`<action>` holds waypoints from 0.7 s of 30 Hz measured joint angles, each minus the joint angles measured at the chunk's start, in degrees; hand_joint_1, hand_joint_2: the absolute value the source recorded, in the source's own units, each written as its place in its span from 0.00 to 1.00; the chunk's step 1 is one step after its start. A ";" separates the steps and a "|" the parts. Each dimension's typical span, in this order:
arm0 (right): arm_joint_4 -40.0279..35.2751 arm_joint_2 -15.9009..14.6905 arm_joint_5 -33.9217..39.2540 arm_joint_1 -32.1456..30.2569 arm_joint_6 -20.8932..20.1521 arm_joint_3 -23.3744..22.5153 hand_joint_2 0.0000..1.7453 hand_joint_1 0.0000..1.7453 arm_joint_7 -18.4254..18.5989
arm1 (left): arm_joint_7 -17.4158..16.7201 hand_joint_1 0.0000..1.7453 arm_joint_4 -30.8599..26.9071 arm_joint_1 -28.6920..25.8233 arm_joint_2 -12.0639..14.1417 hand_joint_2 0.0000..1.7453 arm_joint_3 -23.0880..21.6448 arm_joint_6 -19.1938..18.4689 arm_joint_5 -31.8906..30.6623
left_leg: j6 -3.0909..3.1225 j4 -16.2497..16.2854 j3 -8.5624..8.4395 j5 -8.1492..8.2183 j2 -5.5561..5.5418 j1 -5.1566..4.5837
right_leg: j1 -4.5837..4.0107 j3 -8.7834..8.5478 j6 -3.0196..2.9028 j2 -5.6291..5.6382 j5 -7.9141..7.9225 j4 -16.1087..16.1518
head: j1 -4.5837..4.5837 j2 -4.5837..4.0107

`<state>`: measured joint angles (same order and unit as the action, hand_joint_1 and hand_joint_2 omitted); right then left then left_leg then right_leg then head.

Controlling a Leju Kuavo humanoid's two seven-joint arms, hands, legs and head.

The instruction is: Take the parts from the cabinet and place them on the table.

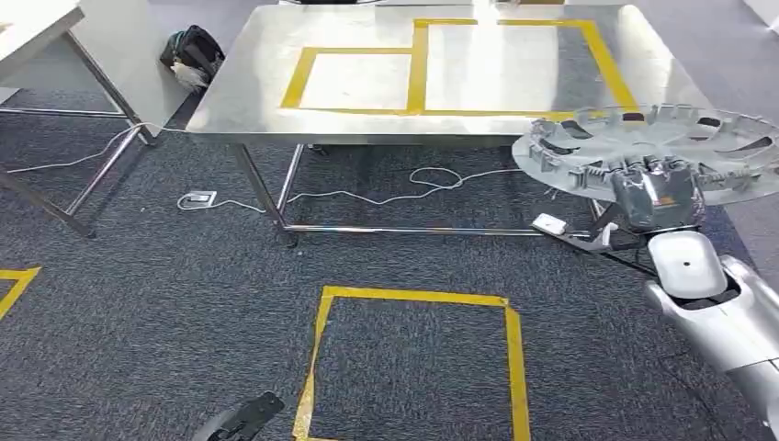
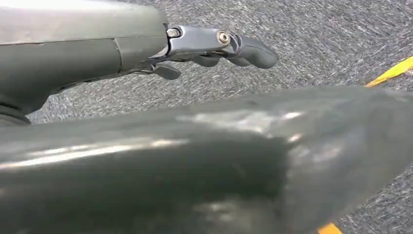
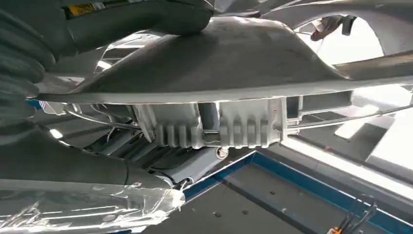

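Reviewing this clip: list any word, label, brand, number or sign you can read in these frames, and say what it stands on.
None can be read.
Yellow label on a dark part above the wheel cover, seen in the right wrist view: dark print, too blurred to read.
Steel table: only yellow tape outlines, no text.
The right hand holds the wheel cover; no marking legible on either.
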<state>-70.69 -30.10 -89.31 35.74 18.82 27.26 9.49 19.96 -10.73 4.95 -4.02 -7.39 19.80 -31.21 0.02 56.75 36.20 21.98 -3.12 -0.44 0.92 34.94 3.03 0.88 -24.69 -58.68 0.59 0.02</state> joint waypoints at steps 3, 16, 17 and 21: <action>0.00 -0.13 0.13 0.59 -0.35 -0.02 1.00 1.00 -0.28 | -0.04 0.00 0.00 -0.01 -0.13 0.00 0.00 0.00 0.02 | 0.00 0.01 0.00 0.00 0.00 0.00 | 0.00 0.00 0.00 0.00 0.00 0.00 | 0.00 0.00; -0.33 -1.42 1.31 2.35 -1.88 -0.02 1.00 1.00 -0.94 | 0.07 0.00 0.00 -0.01 -0.15 0.00 1.03 -0.98 0.72 | 0.01 0.01 0.00 0.01 0.00 0.00 | 0.00 -0.01 0.00 0.00 0.00 0.01 | 0.02 0.00; -0.42 -1.44 1.40 2.37 -1.92 -0.02 1.00 1.00 -0.94 | 0.09 0.00 0.00 -0.01 -0.15 0.00 1.05 -0.98 0.72 | 0.01 0.01 0.00 0.01 0.00 0.00 | 0.00 0.00 0.00 0.01 0.00 0.01 | 0.00 0.00; -0.42 -1.44 1.66 2.37 -2.07 0.06 1.00 1.00 -0.94 | 0.26 0.00 0.00 -0.01 -0.15 0.00 1.07 -0.98 0.46 | 0.02 0.01 0.02 0.02 0.00 0.00 | 0.01 0.00 0.00 -0.01 0.00 0.03 | 0.00 0.00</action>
<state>-71.10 -31.54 -87.65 38.11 16.74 27.32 8.54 20.22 -10.73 4.94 -4.17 -6.32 18.82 -30.75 0.04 56.76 36.22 21.99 -3.12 -0.45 0.93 34.93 3.03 0.87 -24.69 -58.65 0.59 0.02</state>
